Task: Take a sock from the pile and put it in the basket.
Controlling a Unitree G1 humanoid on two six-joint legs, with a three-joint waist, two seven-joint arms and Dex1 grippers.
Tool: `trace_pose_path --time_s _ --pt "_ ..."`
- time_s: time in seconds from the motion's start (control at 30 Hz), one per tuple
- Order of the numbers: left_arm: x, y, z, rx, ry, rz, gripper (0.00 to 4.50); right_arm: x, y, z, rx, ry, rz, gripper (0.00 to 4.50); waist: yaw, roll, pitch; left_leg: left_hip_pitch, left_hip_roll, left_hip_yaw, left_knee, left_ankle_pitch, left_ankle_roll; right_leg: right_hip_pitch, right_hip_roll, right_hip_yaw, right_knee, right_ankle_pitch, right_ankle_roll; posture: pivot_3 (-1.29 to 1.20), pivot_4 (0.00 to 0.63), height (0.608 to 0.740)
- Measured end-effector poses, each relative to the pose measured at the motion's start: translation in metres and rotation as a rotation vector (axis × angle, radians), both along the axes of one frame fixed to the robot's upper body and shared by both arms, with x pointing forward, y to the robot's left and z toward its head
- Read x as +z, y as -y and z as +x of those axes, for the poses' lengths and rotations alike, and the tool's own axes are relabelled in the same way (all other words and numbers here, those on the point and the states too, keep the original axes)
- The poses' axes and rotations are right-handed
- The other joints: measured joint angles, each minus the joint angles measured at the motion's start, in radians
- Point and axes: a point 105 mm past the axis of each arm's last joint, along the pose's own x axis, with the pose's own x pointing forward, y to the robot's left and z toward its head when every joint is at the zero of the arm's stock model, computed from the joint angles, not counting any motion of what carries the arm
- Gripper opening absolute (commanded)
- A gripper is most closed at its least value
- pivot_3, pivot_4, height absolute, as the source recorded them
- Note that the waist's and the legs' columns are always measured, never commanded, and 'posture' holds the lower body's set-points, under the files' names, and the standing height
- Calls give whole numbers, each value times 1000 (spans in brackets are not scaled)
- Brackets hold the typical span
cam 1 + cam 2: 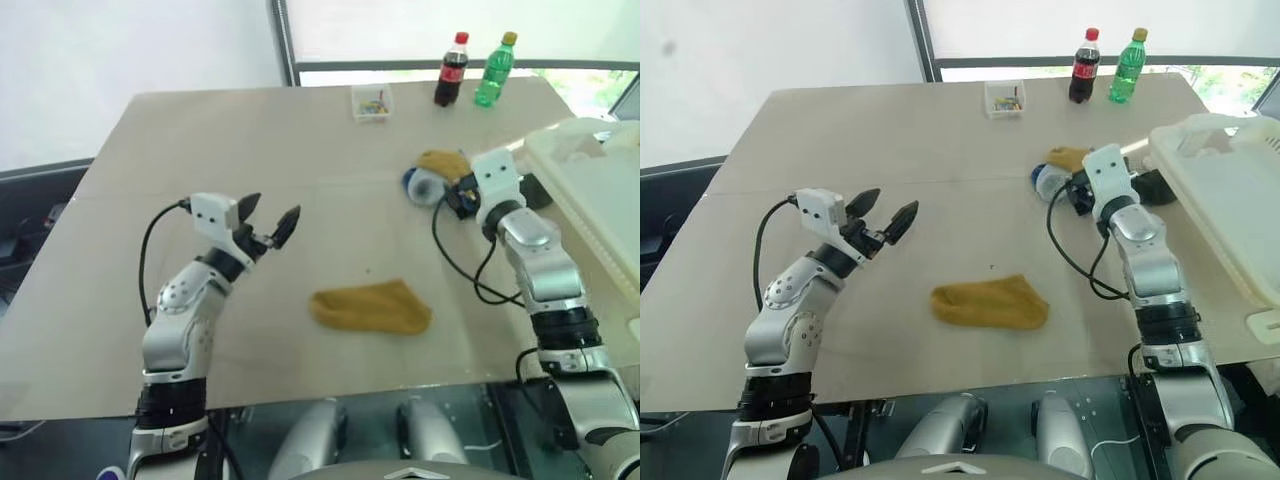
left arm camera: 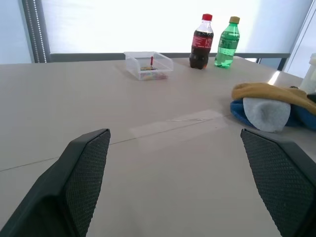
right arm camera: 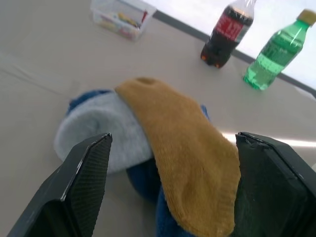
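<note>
The pile [image 3: 148, 148] lies at the far right of the table: a mustard sock draped over a pale blue-white one and a royal blue one. My right gripper [image 3: 173, 140] hovers close over it, open, one finger on each side of the mustard sock and not closed on it. The white basket [image 1: 600, 200] stands just right of the pile, at the table's right edge. A lone mustard sock [image 1: 372, 307] lies flat in the middle near the front. My left gripper [image 1: 272, 208] is raised over the table's left half, open and holding nothing.
At the back of the table stand a small clear box [image 1: 372, 102], a cola bottle [image 1: 451, 70] and a green bottle [image 1: 495, 70]. The wooden tabletop [image 1: 250, 140] is bare between the grippers apart from the lone sock.
</note>
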Motion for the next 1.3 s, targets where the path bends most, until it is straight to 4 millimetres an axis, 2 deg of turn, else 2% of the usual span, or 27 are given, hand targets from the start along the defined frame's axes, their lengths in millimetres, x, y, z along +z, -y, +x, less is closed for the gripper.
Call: trace_pose_path --time_s 0.1,0.27,0.4,0.53,0.63,0.7,0.73,0.77,0.83,1.1,1.2,1.3 --pt "4 6 -12 -75 9 20 4474 -14 4 11 -7 -51 -21 4110 -12 0 0 0 0 1 0 0 0 0 0 1 0 0 0 0 150 740" --pt "-1 9 -27 -179 -32 37 4474 -8 4 18 5 -35 -28 4110 -19 0 0 0 0 1 0 0 0 0 0 1 0 0 0 0 150 740" --pt "-6 10 -45 -325 -110 58 4474 -10 3 18 24 -41 -41 4110 -22 1 0 0 0 1 0 0 0 0 0 1 0 0 0 0 150 740" --pt "-3 11 -55 -409 -133 79 4474 -11 -1 18 46 -44 -40 4110 -22 1 1 0 0 1 0 0 0 0 0 1 0 0 0 0 150 740" --pt "-3 11 -57 -423 -134 81 4500 -11 -1 18 49 -46 -37 3303 -21 1 1 0 0 1 0 0 0 0 0 1 0 0 0 0 150 740" --pt "-2 10 -57 -429 -134 84 4500 -11 -1 18 49 -46 -36 2571 -21 1 1 0 0 1 0 0 0 0 0 1 0 0 0 0 150 740" --pt "-2 10 -57 -429 -135 85 4500 -11 -1 18 49 -46 -36 2006 -21 1 1 0 0 1 0 0 0 0 0 1 0 0 0 0 150 740" --pt "-2 10 -57 -429 -134 85 4500 -11 -1 18 49 -46 -31 1722 -21 1 1 0 0 1 0 0 0 0 0 1 0 0 0 0 150 740" --pt "-2 11 -57 -430 -134 84 4500 -11 -1 18 48 -46 -27 747 -21 1 1 0 0 1 0 0 0 0 0 1 0 0 0 0 150 740" --pt "-2 11 -57 -430 -132 84 4500 -11 -2 18 54 -50 -14 747 -21 1 1 0 0 1 0 0 0 0 0 1 0 0 0 0 150 740" --pt "-1 11 -57 -429 -130 84 4500 -12 -5 17 60 -52 -4 15 -22 1 1 0 0 1 0 0 0 0 0 1 0 0 0 0 150 740" --pt "-1 11 -57 -428 -130 83 4500 -13 -4 18 59 -59 3 15 -21 1 1 0 0 1 0 0 0 0 0 1 0 0 0 0 150 740"
